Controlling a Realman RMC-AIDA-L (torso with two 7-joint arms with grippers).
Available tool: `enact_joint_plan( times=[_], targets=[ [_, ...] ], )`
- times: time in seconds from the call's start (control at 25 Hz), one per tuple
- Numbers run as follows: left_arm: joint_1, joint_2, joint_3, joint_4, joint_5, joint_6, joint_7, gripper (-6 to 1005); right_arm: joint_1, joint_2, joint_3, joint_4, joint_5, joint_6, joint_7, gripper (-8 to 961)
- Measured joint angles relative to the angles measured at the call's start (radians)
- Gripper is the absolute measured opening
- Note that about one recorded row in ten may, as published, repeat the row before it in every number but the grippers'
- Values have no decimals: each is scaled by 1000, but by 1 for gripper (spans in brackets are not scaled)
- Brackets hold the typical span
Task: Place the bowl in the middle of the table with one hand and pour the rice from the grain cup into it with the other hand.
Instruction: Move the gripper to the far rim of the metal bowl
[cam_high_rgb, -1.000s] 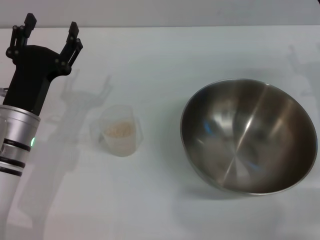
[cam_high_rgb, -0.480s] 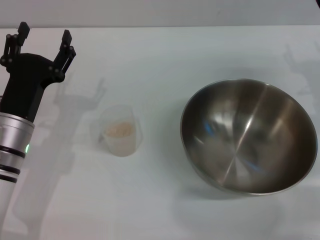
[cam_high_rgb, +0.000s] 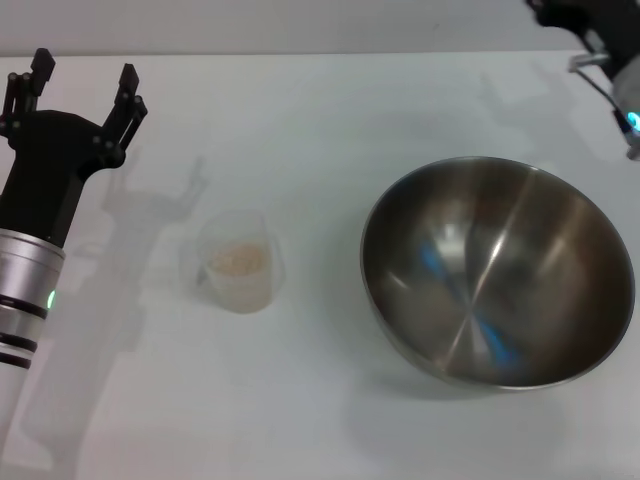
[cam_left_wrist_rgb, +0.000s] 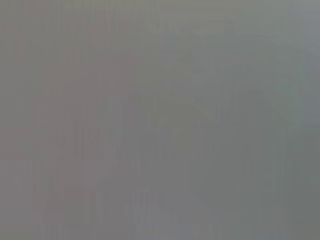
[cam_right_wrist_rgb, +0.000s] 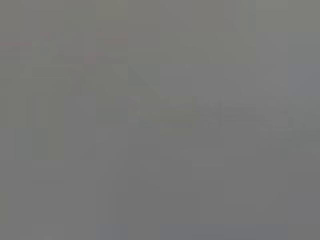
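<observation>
The large steel bowl (cam_high_rgb: 497, 270) sits on the right of the white table (cam_high_rgb: 320, 120), empty and shiny inside. The frosted grain cup (cam_high_rgb: 238, 263) stands left of centre with a little heap of beige rice (cam_high_rgb: 238, 258) in it. My left gripper (cam_high_rgb: 80, 80) is open and empty at the far left, up and to the left of the cup, apart from it. Part of my right arm (cam_high_rgb: 610, 35) shows at the top right corner, beyond the bowl; its fingers are out of frame. Both wrist views show only flat grey.
Shadows of the arms fall on the table beside the cup and near the far right edge. The table's far edge (cam_high_rgb: 320, 53) runs across the top of the head view.
My left gripper has moved left, away from the cup, and stayed open. My right arm has come into view at the top right corner. Cup and bowl have not moved.
</observation>
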Motion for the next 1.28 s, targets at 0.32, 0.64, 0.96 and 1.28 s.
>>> enact_joint_plan(
  times=[0.32,0.64,0.96,1.28],
  targets=[
    [-9,-1,-21,1,-1,-3,0,860,-101,3,-135,-461,-232,586,219,739],
    [-18,0,-44,8,-1,-5,0,861,-51,-3,-135,-702,194,1027,-128,730],
    [-22,2,-65,14,-1,-3,0,860,56,-3,228,-850,726,1686,-549,722],
    [-25,0,-93,24,-2,-5,0,860,182,-24,454,-759,730,2080,-760,714]
  ],
)
